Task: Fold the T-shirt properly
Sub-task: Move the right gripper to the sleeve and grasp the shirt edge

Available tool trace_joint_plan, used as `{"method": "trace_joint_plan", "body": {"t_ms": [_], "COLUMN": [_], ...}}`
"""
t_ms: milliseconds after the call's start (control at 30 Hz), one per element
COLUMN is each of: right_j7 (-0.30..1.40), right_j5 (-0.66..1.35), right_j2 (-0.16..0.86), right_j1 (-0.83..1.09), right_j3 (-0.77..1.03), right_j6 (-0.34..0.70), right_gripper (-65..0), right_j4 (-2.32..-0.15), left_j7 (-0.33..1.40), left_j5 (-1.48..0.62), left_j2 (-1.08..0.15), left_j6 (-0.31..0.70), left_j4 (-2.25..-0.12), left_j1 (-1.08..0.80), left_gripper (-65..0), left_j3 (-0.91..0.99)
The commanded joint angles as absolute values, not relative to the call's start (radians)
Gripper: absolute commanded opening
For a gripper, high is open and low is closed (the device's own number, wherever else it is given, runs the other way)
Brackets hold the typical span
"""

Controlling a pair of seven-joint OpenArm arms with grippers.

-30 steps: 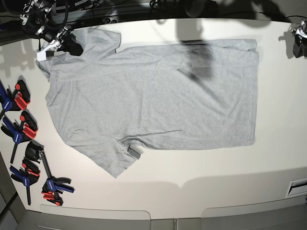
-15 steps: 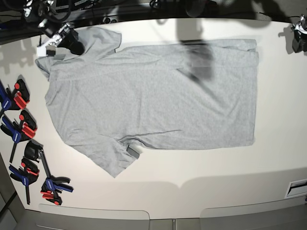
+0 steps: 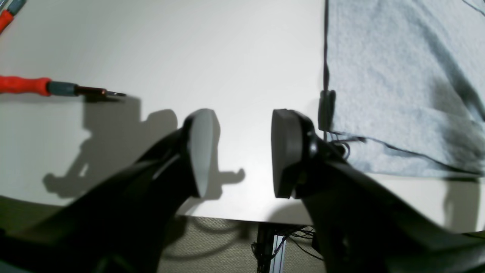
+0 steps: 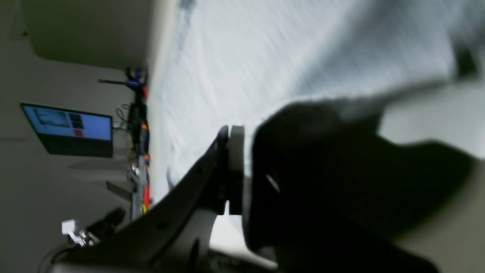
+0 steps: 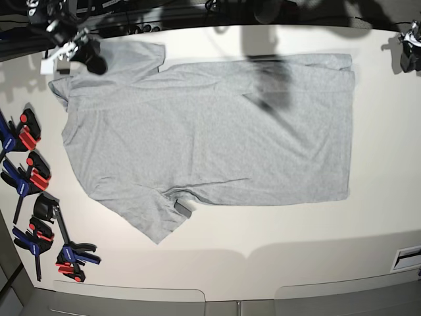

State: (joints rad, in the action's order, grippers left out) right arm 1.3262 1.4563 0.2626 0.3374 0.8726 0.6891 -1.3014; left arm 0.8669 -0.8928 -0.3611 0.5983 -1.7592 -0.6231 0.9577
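Observation:
The light grey T-shirt (image 5: 210, 131) lies spread flat on the white table (image 5: 296, 243), collar end to the left and hem to the right. A small dark piece (image 5: 183, 209) shows at the near sleeve. My right gripper (image 5: 91, 60) is at the shirt's far-left corner, by the far sleeve. In the blurred right wrist view my right gripper (image 4: 244, 167) is shut, with a strip of the T-shirt (image 4: 265, 57) pinched in it. My left gripper (image 5: 409, 56) hangs off the shirt's far-right corner. It stands open and empty (image 3: 240, 151) over bare table, beside the T-shirt's hem edge (image 3: 398, 76).
Several blue and red clamps (image 5: 29, 178) lie along the table's left edge. A red-handled tool (image 3: 22, 85) lies right of the left gripper. A slot (image 5: 408, 257) sits at the table's near-right edge. A monitor (image 4: 66, 129) stands off the table.
My right gripper has drawn a little up and to the left toward the table's far corner, still at the shirt's corner. The left gripper has barely moved.

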Motion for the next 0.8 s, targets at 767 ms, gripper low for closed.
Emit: {"method": "trace_joint_plan", "body": {"t_ms": [767], "right_j7": [1.024], "right_j5": [1.106], "right_j2": [0.279], "right_j1": [0.014], "right_j3": [0.588], "right_j6": [0.698], "right_gripper": [-65.0], "right_j4": [-1.318], "left_j7": [0.836], "left_j5": [-0.910], "left_j2": [-0.381], "left_j6": [0.599], "left_j4": [-1.776], "left_j1": [-0.629], "left_gripper": [-40.9], "left_j3": [0.968]}}
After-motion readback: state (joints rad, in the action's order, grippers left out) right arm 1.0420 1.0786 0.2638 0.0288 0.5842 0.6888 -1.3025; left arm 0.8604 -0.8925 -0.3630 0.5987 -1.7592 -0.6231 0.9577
